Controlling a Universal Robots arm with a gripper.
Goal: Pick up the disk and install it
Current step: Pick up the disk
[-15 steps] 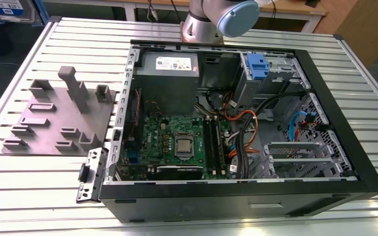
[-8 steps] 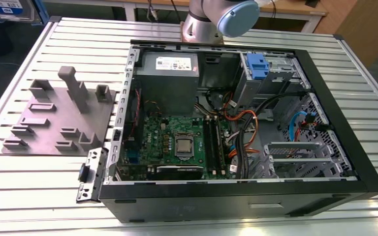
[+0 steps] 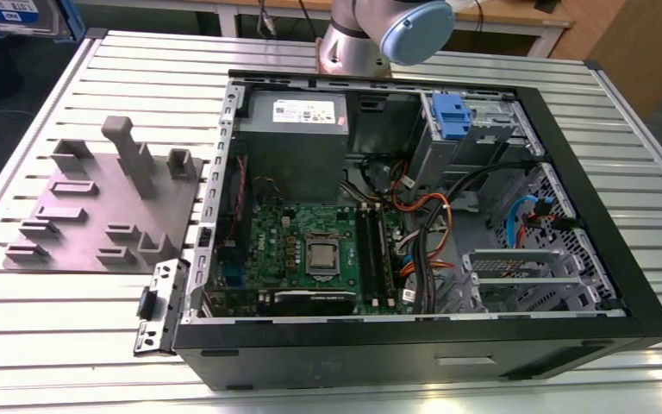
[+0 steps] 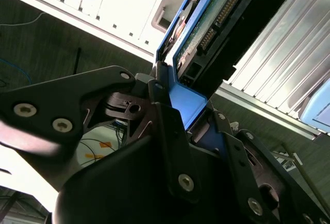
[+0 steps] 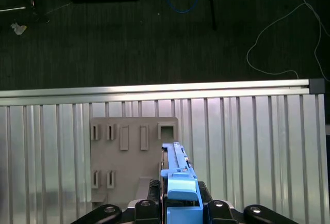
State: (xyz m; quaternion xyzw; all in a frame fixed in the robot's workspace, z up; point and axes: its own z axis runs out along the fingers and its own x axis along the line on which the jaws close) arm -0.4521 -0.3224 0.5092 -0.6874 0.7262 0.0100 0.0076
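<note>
Big slatted metal bench (image 3: pixel 653 172) fills the exterior view, and the open PC case (image 3: pixel 423 362) lies on its side on it, boards and cables facing up, so its bays can be reached from above. The arm (image 3: pixel 360 39) rises from behind the case. On the exterior view's left sits a grey slotted plate (image 3: pixel 78 216), apart from the case, its slots empty; they look made to park parts upright.

Now the disk (image 3: pixel 9 17): it's off the bench, up in the air at the exterior view's far left. In the first wrist view it hangs edge-on (image 5: pixel 178 167) over that grey plate (image 5: pixel 134 152). The tool (image 5: pixel 179 199) is clamped on the disk, fingers (image 4: pixel 154 105) pinching the blue rail end. I'd say that grip leaves the board and connector side (image 4: pixel 216 12) free.

Beyond the bench edge there's dark carpet (image 5: pixel 103 43) with loose cables (image 5: pixel 273 43) trailing across it.
</note>
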